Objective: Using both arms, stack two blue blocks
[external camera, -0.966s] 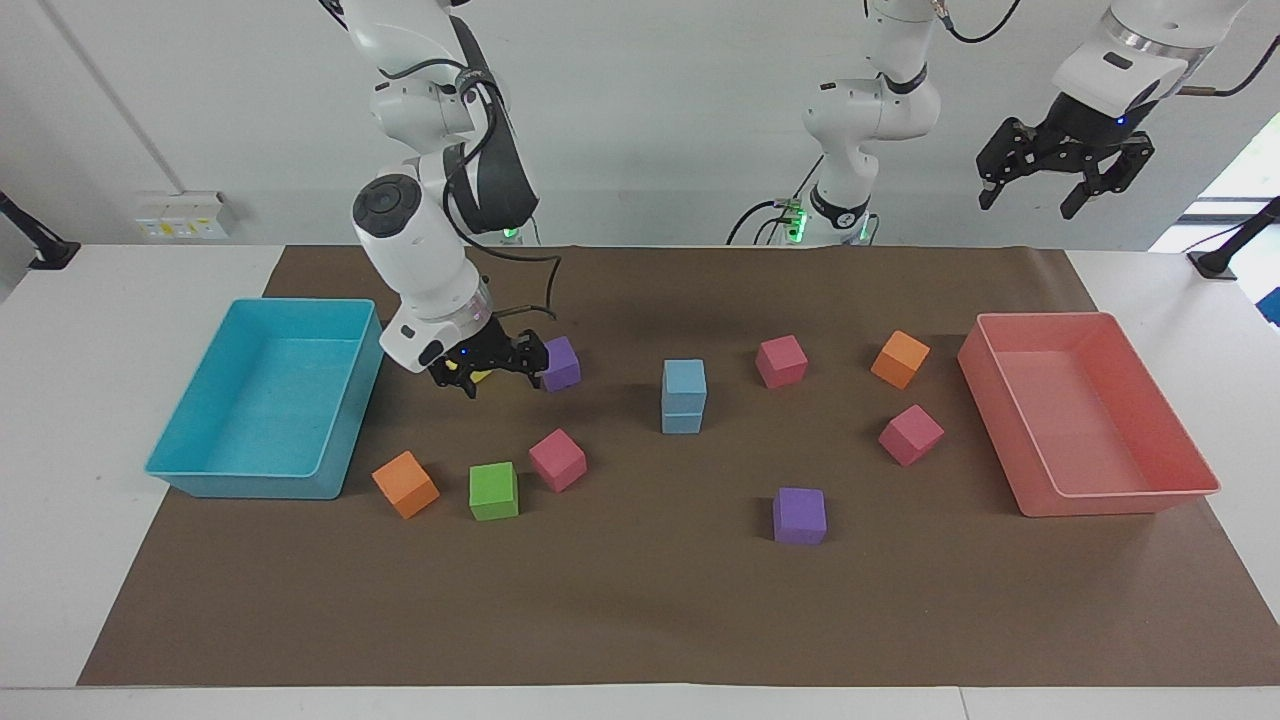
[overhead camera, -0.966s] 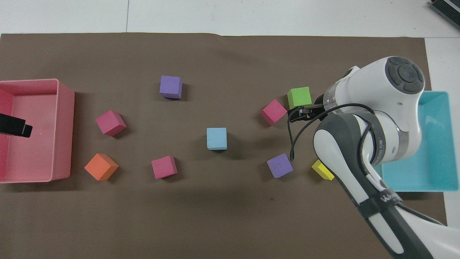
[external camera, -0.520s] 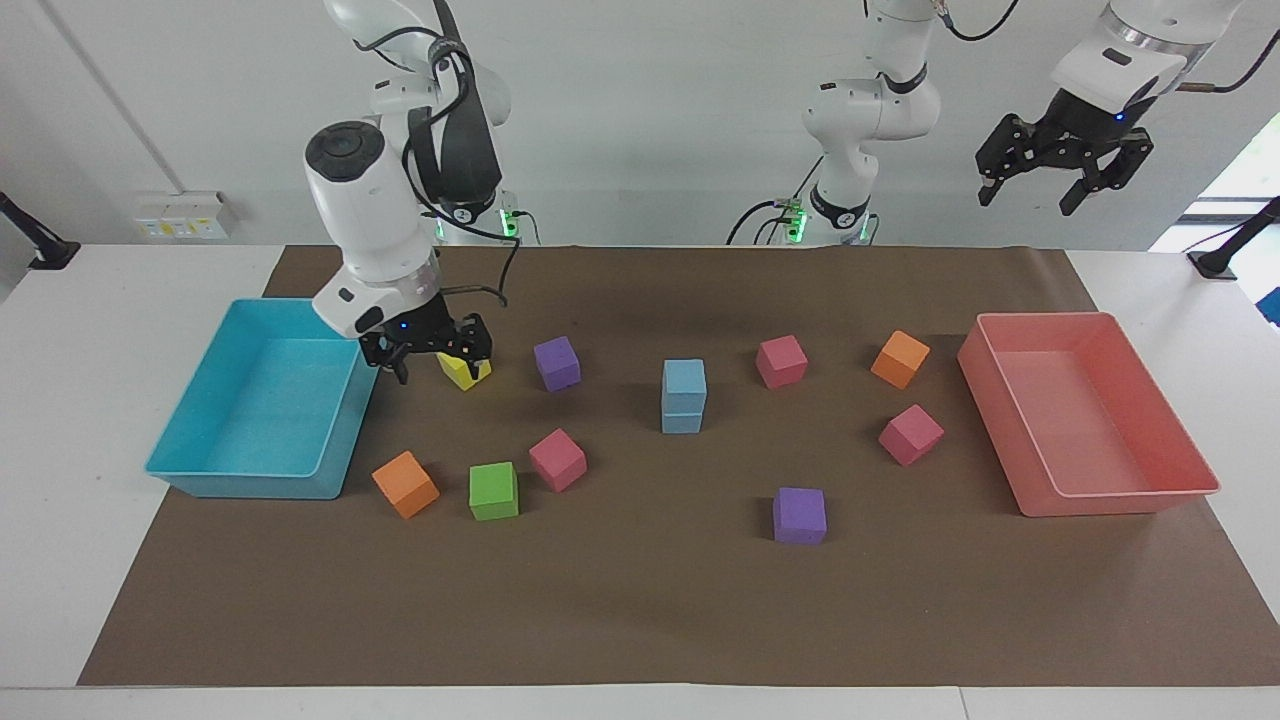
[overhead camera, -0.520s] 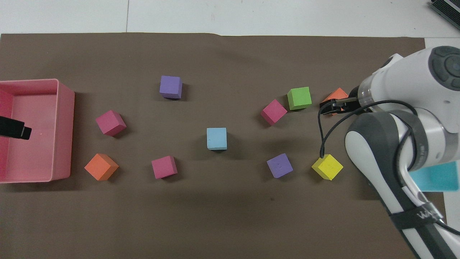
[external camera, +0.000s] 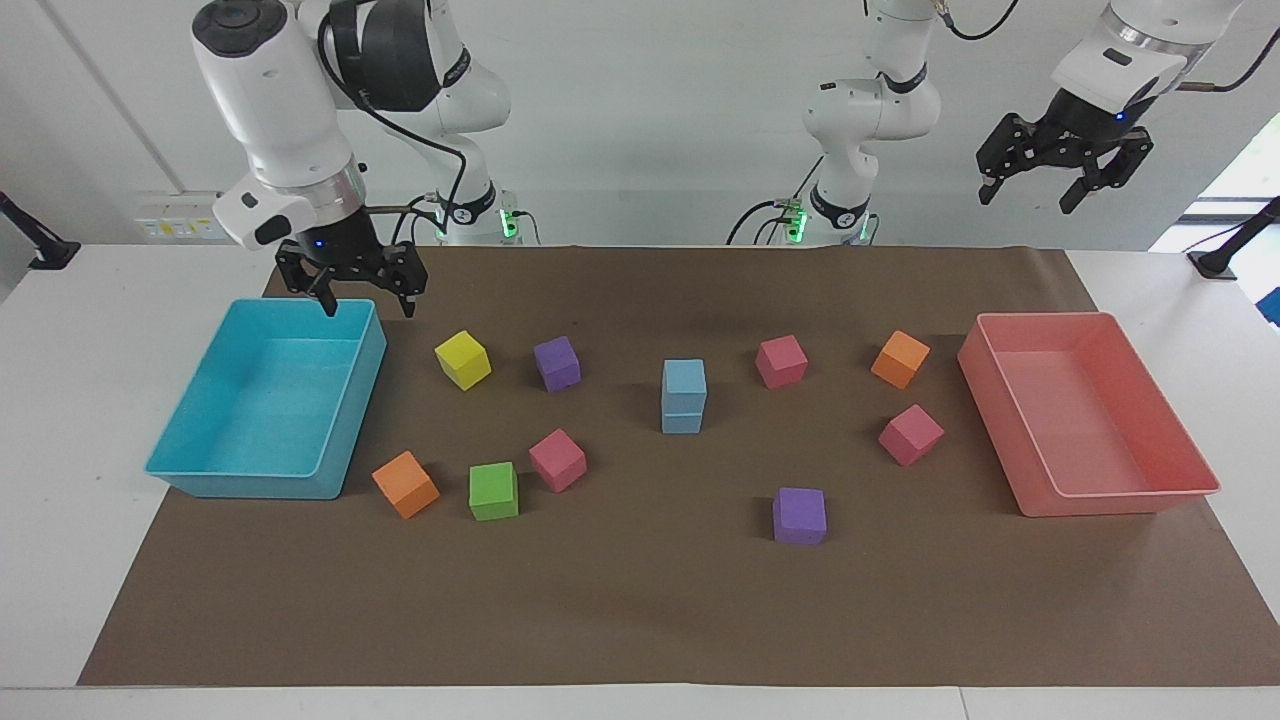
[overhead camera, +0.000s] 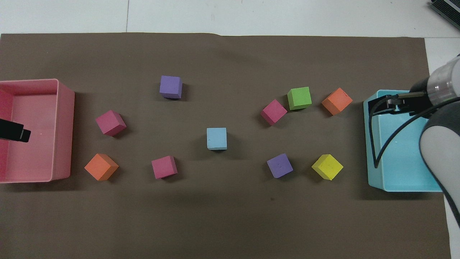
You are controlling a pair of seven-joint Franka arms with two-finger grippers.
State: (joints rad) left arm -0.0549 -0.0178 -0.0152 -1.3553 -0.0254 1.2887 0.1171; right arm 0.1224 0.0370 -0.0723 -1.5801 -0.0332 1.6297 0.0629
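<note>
The two blue blocks stand stacked, the upper block [external camera: 684, 377] squarely on the lower block [external camera: 682, 416], at the middle of the facing view; from overhead they show as a single blue square [overhead camera: 216, 138] at frame centre. Neither gripper touches them. The right gripper [external camera: 364, 304], at the upper left of the facing view, hangs over the rim of the turquoise bin [external camera: 200, 475] with its fingers apart and nothing between them, well apart from the stack. The left gripper [external camera: 1033, 198], at the upper right of the same view, is raised over the pink bin [external camera: 1120, 500], fingers likewise spread and holding nothing; overhead, only its dark tip [overhead camera: 13, 130] shows at the left edge. Both bins hold no blocks. The yellow cube [external camera: 463, 359] and a purple cube [external camera: 557, 362] lie between the turquoise bin and the stack on the brown mat [external camera: 640, 610].
</note>
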